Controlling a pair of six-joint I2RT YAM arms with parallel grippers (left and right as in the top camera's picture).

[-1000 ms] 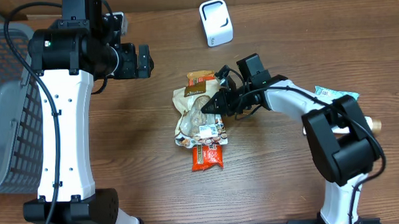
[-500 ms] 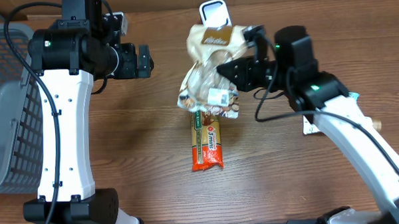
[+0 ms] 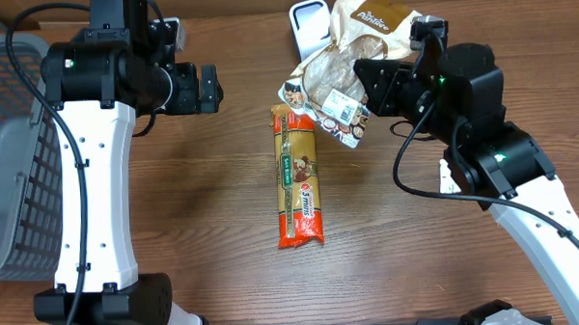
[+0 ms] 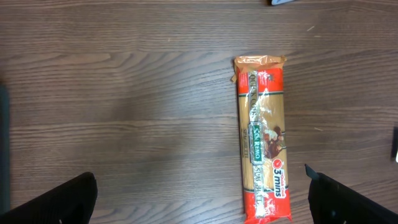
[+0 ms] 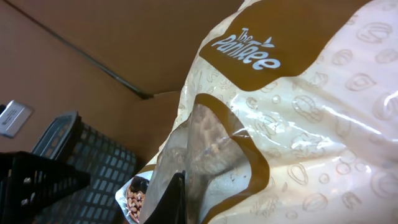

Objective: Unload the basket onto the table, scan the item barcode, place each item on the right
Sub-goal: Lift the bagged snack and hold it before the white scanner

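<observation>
Pantree snack bag (image 3: 360, 33) is now lifting off the bench (image 3: 195, 233) toward the scanner (image 3: 304, 27), right pincer (image 3: 364, 87) pinching its film; floppy film is risking folding over barcode. Left pincer (image 3: 210, 88) idling open.

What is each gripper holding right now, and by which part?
The right gripper is shut on the snack bag, pinching its side edge about midway along, with the bag up off the table. The left gripper is open and holds nothing.
</observation>
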